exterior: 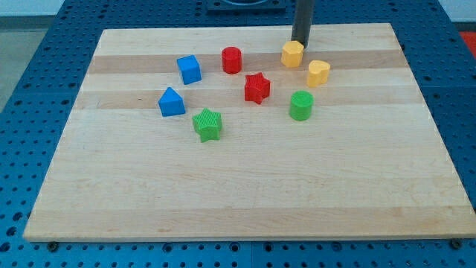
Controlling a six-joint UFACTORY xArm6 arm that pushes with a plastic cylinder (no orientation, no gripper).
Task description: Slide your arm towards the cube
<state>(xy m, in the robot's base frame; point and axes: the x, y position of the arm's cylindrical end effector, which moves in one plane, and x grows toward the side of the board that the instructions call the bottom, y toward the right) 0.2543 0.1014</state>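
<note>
The blue cube [189, 69] lies on the wooden board at the upper left of the block group. My tip [300, 43] is at the view's top, just above and touching or nearly touching the yellow hexagonal block [292, 53]. The tip is well to the right of the blue cube, with the red cylinder [232, 59] between them.
A blue triangular block [172, 102], a green star [207, 124], a red star [257, 88], a green cylinder [301, 106] and a second yellow block [318, 73] lie on the wooden board [238, 186]. Blue perforated table surrounds the board.
</note>
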